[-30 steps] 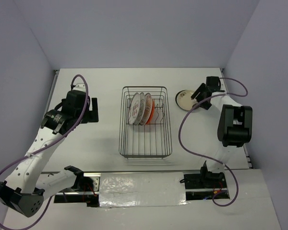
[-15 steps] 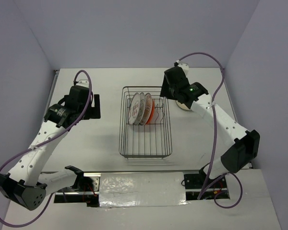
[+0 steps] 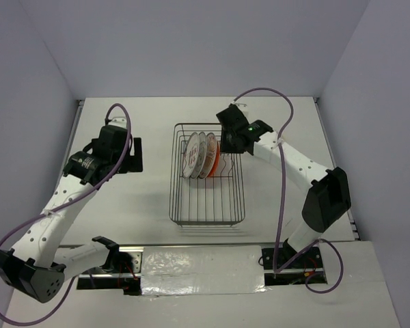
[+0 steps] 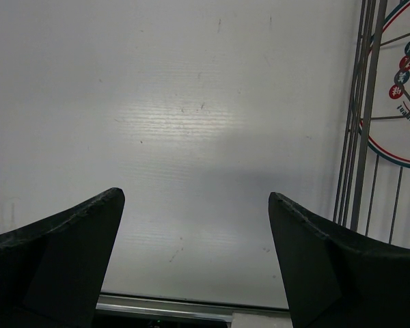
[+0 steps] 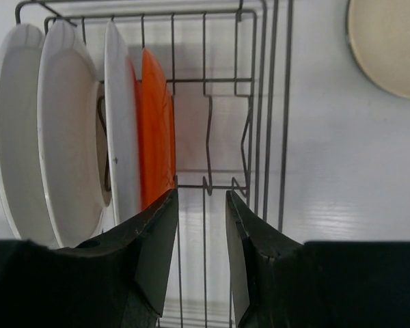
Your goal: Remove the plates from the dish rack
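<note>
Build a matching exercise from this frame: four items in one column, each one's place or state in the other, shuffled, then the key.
Items
1. orange plate
2. cream plate
3. left gripper
4. right gripper

Place or state
A. over bare table, fingers wide apart
B. lying flat outside the dish rack
C. standing on edge at the right end of the row in the rack
D. above the rack, fingers narrowly apart, nothing between them

Pairs: 1-C, 2-B, 3-A, 4-D
</note>
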`<state>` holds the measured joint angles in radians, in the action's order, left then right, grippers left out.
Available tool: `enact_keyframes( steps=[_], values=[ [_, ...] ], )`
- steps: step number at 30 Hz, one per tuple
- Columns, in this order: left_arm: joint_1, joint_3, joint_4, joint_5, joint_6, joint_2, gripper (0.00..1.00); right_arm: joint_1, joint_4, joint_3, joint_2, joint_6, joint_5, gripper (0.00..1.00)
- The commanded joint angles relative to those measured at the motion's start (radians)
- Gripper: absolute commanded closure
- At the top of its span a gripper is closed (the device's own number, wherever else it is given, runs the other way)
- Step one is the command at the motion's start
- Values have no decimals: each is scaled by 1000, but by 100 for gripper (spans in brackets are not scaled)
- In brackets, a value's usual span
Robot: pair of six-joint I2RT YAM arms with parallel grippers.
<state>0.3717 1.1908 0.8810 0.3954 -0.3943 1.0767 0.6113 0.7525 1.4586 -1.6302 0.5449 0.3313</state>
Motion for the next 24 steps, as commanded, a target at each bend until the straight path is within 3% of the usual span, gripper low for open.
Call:
enact_keyframes(
  steps=[1,9,16,20,21,22,24],
  values=[
    [-4,-8,-33,11,8,-34,1,7,-83,-24,3,6,-93,58],
    [-2,-22,-40,0,12,-44,0,7,-133,-26,-52,23,-161,52],
    [-4,-31,-42,-1,14,-54,1,7,-119,-7,-111,26,-124,53],
    [-4,-28,-39,3,15,-52,1,7,-75,8,-135,65,-49,63],
    [-2,-28,-39,3,15,-54,1,7,-70,6,-134,75,-38,68],
    [-2,-28,-39,3,15,-57,1,7,-67,8,-126,85,-20,79],
    [-2,-33,-40,7,14,-57,1,8,-44,12,-119,113,1,84]
  ],
)
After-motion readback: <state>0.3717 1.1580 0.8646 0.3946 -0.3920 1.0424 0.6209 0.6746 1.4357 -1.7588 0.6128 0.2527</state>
